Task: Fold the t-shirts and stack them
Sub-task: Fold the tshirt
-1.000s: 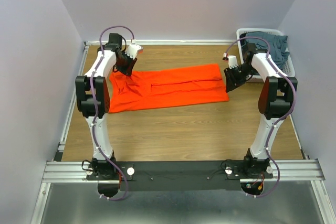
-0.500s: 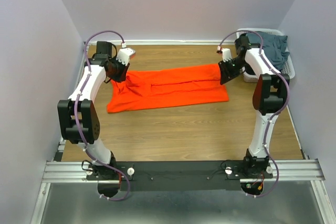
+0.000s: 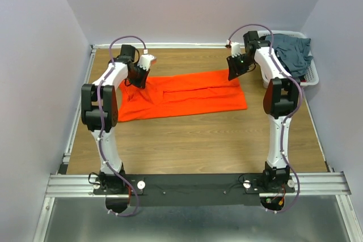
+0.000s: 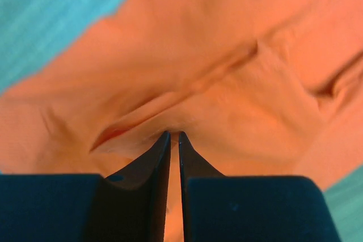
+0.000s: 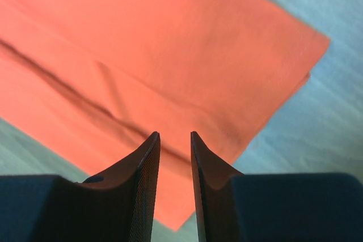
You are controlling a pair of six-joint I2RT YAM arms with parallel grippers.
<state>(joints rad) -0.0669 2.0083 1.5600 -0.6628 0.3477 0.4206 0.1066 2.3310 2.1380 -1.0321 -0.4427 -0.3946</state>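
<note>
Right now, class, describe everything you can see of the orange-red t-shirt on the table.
The orange-red t-shirt is plain soft cloth with no print, folded lengthwise into a long band lying flat across the far half of the wooden table. Its right end is square; its left end is rumpled and wider. A crease runs along its length. The left pincer is nearly shut just above a puckered fold there; the right pincer hangs open over the far right corner.
</note>
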